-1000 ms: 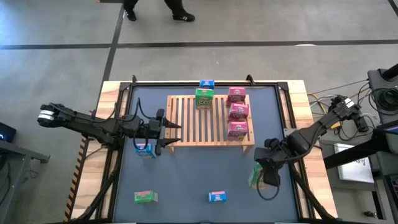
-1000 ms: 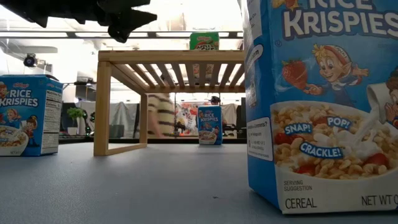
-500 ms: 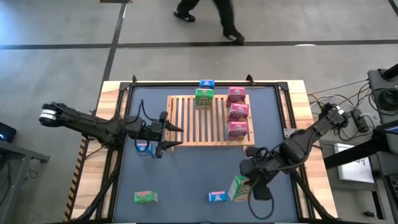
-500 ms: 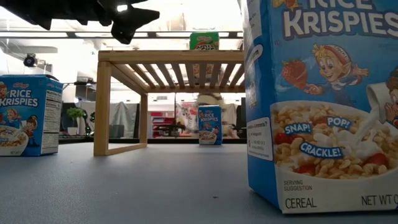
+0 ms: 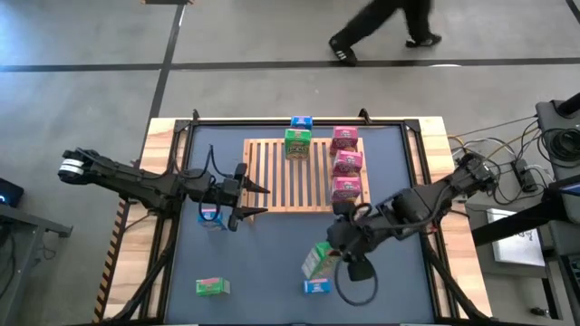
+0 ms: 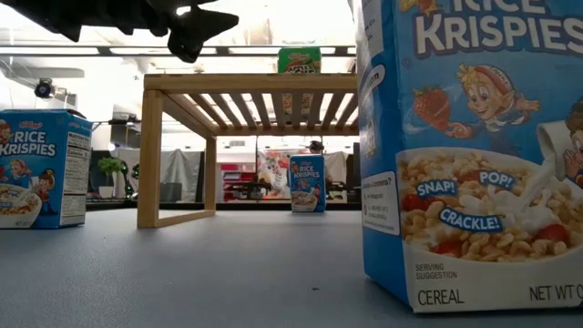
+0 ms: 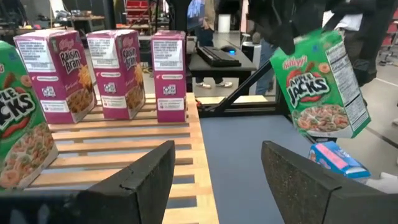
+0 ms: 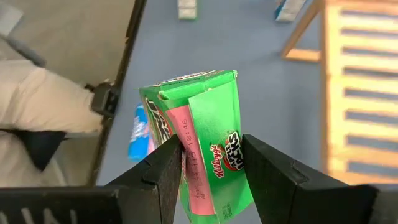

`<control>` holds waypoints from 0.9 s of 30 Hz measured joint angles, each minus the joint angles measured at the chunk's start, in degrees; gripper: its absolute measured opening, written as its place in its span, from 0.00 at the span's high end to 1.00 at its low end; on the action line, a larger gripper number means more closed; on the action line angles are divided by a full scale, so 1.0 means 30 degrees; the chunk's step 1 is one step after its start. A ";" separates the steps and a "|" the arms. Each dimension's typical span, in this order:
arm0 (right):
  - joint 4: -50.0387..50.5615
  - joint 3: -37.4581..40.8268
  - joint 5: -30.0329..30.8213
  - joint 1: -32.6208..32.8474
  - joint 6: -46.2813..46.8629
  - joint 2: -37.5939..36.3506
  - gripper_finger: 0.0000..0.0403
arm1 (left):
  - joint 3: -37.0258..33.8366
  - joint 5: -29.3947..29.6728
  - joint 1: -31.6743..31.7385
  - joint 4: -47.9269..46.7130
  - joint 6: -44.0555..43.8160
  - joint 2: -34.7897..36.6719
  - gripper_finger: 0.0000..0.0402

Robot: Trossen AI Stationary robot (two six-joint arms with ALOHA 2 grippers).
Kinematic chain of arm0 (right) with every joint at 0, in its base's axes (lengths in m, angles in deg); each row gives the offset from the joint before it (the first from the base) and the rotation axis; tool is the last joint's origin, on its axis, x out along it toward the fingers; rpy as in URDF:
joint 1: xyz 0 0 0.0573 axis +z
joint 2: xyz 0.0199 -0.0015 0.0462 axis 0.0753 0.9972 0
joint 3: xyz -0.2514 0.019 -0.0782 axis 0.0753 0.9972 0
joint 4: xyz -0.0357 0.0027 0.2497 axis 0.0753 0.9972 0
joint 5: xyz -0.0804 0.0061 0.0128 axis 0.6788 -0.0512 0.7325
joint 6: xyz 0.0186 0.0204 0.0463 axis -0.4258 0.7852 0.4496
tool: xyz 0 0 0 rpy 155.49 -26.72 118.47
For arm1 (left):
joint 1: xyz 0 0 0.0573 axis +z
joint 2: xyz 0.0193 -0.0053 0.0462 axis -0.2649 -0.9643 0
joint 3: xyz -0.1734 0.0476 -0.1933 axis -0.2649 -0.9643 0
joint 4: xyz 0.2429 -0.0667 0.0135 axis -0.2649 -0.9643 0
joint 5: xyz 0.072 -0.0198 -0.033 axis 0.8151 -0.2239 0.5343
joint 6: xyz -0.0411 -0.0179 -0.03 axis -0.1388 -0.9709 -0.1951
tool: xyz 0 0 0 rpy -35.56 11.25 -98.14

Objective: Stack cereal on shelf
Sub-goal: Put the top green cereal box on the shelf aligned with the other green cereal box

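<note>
While four boxes sit on the shelf (image 5: pixel 304 177), the right gripper (image 5: pixel 337 256), jaws clamped on a green box (image 5: pixel 318 261), carries another; the left gripper (image 5: pixel 243 198) waits agape, four boxes left.

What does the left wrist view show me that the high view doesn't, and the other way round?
Only the left wrist view: the printed fronts of the three pink boxes and the green box hanging clear of the table.

Only the high view: the right gripper shut on that green box, the left gripper open at the rack's left edge, a blue box behind the rack, a green box lying front left, and a person walking past.

Both: rack, pink row, carried green box.
</note>
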 joint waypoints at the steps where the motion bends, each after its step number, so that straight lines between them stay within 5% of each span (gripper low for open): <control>1: 0.0015 -0.0221 0.0006 -0.0276 -0.0327 0.0110 0.63 | 0.0000 0.0000 0.0000 -0.0087 0.0000 0.0045 0.44; 14: 0.0641 -0.4276 0.0824 -0.2802 -0.4124 0.1367 0.63 | 0.0029 0.0853 0.0000 -0.3105 -0.0671 0.1457 0.44; 27: 0.1352 -0.4430 0.2847 -0.6051 -0.5692 0.1475 0.63 | 0.0029 0.1023 -0.0007 -0.3387 -0.1022 0.1362 0.44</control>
